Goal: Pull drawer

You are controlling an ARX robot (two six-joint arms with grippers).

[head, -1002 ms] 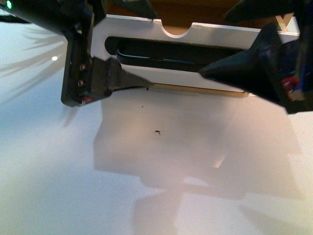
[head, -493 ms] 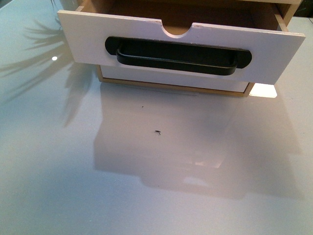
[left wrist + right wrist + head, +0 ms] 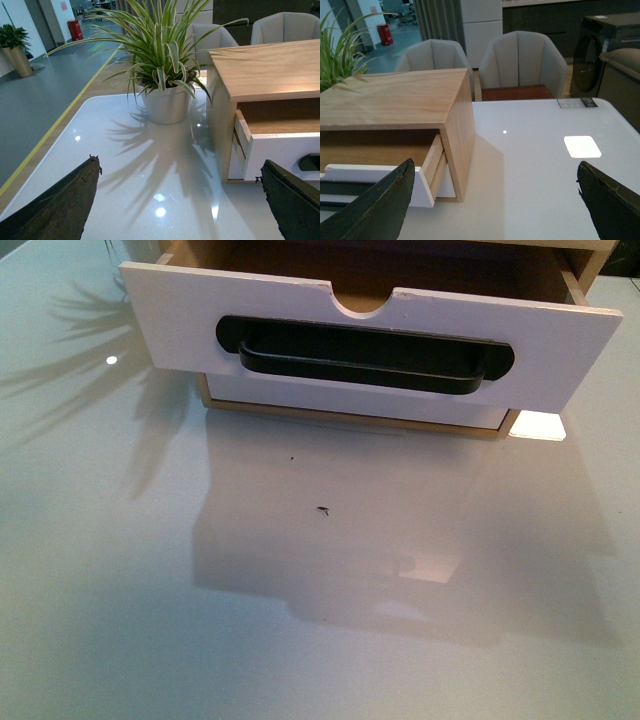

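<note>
Both hands have left the front view since a second ago, when they crowded the drawer's face, and the drawer (image 3: 370, 340) still juts out of the wooden cabinet (image 3: 395, 100), much as it did half a second ago. Its white front overhangs the plain white front (image 3: 350, 405) below it, and its open wooden inside shows behind the semicircular notch in the top edge. The black bar handle (image 3: 360, 365) lies along its dark oval recess, with nothing touching it. The cabinet stands on the glossy white surface (image 3: 300, 590), where a small dark speck (image 3: 322, 508) lies in front of the drawer. In its wrist view the left hand (image 3: 180, 162) has its fingers (image 3: 55, 200) spread wide apart and holds nothing, off to the side of the drawer front. The right hand (image 3: 495, 164) is likewise spread wide and empty, at the cabinet's other side. A potted spider plant (image 3: 160, 55) stands on the surface beside the cabinet, and two pale chairs (image 3: 520, 60) sit beyond it.
</note>
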